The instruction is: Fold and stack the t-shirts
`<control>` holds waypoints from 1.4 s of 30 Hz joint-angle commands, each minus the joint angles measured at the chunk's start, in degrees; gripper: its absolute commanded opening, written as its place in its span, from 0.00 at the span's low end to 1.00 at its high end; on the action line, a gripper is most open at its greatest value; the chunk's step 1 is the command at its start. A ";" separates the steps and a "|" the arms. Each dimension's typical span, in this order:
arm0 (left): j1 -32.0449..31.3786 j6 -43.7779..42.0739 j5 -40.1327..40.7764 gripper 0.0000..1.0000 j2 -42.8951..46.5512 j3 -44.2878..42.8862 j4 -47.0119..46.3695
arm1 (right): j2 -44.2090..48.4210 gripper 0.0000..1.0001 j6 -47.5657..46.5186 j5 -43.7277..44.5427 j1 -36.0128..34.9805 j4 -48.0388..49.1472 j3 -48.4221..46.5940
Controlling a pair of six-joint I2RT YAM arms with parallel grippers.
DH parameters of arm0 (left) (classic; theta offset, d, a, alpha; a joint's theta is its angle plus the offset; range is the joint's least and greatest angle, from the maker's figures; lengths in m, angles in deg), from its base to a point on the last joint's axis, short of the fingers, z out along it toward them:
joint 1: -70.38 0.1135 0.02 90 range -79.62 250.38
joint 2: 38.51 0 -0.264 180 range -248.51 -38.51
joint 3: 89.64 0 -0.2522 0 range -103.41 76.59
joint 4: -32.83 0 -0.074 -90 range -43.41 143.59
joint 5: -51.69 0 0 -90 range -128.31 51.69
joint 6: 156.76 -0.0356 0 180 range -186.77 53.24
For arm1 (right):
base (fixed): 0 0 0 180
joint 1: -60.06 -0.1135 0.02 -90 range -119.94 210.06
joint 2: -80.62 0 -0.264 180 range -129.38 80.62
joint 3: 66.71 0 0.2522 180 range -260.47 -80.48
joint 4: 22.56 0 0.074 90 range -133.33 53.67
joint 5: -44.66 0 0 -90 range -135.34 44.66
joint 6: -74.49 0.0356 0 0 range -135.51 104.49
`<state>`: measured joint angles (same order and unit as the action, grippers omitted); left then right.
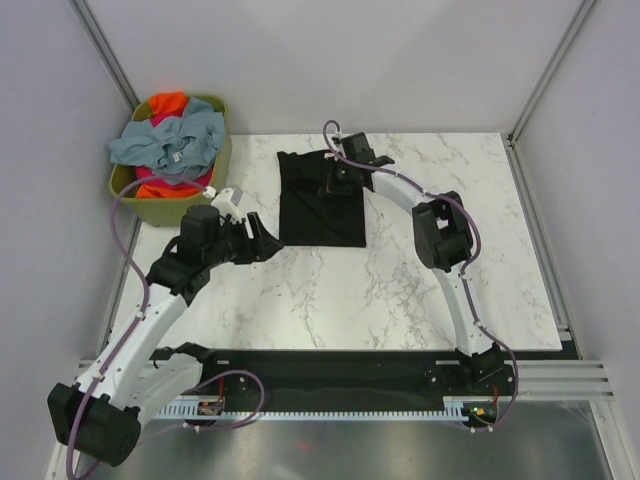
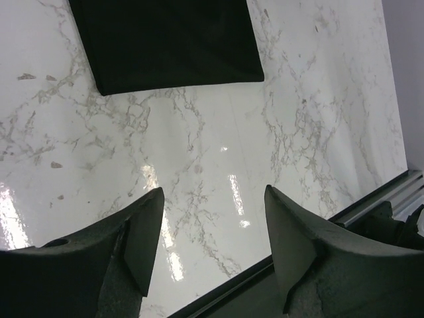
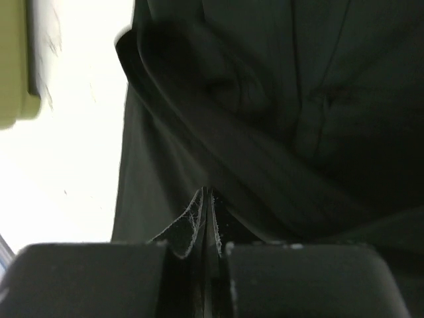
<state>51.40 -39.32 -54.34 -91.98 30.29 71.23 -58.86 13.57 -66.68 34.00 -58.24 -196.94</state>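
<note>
A black t-shirt [image 1: 320, 205] lies folded into a rectangle on the marble table at the back centre. My right gripper [image 1: 336, 172] sits at the shirt's far edge; in the right wrist view its fingers [image 3: 207, 191] are pressed together on a fold of the black cloth [image 3: 265, 99]. My left gripper [image 1: 262, 240] is open and empty just left of the shirt's near left corner, above bare table [image 2: 213, 192]; the shirt's near edge [image 2: 165, 40] shows ahead of it. Grey-blue [image 1: 172, 140], orange [image 1: 168, 102] and magenta-pink [image 1: 152, 178] shirts lie piled in the basket.
The olive-green basket [image 1: 160, 210] stands at the table's back left corner, close behind my left arm; its rim also shows in the right wrist view [image 3: 13, 66]. Grey walls and metal posts enclose the table. A black rail [image 1: 330, 365] runs along the near edge.
</note>
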 commanded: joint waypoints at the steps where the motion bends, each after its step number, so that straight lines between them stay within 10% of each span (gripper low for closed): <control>1: 0.26 -4.06 2.67 0.70 3.01 2.27 5.85 | -2.19 0.06 -0.43 1.48 1.36 -0.94 -8.40; 13: 0.18 -4.33 3.11 0.70 1.88 2.45 5.50 | -13.54 0.22 -6.23 9.92 3.92 0.98 -27.50; 16: 0.26 -4.50 3.81 0.70 1.79 2.45 5.41 | -10.57 0.39 -6.14 9.30 4.88 7.13 -25.22; 20: 0.18 -3.45 4.43 0.71 0.57 2.54 5.06 | -2.85 0.86 -6.49 9.30 6.46 10.39 -20.31; 23: 0.17 -1.70 5.57 0.72 -1.45 2.36 4.54 | 7.53 0.95 -5.88 7.37 7.87 10.22 -10.05; 33: 0.26 7.71 7.15 0.73 -11.56 7.10 -10.83 | 40.15 0.96 -0.35 3.86 8.22 11.36 45.74; 42: 0.96 8.94 9.88 0.73 -22.88 7.28 -23.14 | 45.36 0.83 3.17 -0.89 8.14 18.83 63.98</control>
<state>51.90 -32.48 -46.75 -111.34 38.18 55.69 -13.92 14.66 -64.91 42.22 -45.04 -134.10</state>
